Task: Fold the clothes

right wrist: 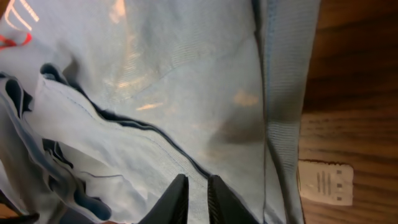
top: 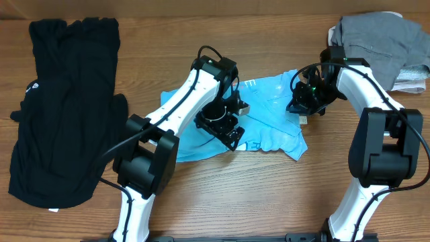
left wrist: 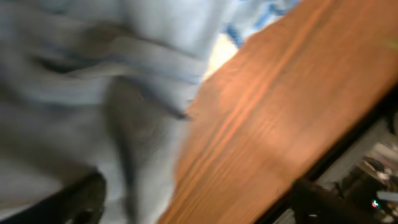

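The light blue T-shirt (top: 275, 114) lies rumpled in the middle of the desk (top: 269, 202), between the black garment (top: 60, 114) on the left and the grey garments (top: 379, 40) heaped at the far right corner. The left gripper (top: 228, 134) sits low over the shirt's left half. Its wrist view is badly blurred, but the dark fingers appear spread wide with cloth bunched under them. If a loose ridge catches on a finger as that arm lifts, it could drag the layer and undo whatever crease is there. The right gripper (top: 304, 111) is down on the shirt's right side, its fingers almost pressed together with only a slit between them. I cannot tell whether a ply is pinched there. If only the top layer is caught, a pull would peel it off the one beneath and leave the fold skewed. A grip on nothing would leave the shirt where it lies. The hem runs close beside a white tag (right wrist: 324, 182) on the bare wood, so a sideways tug may slide the whole shirt rather than fold it.
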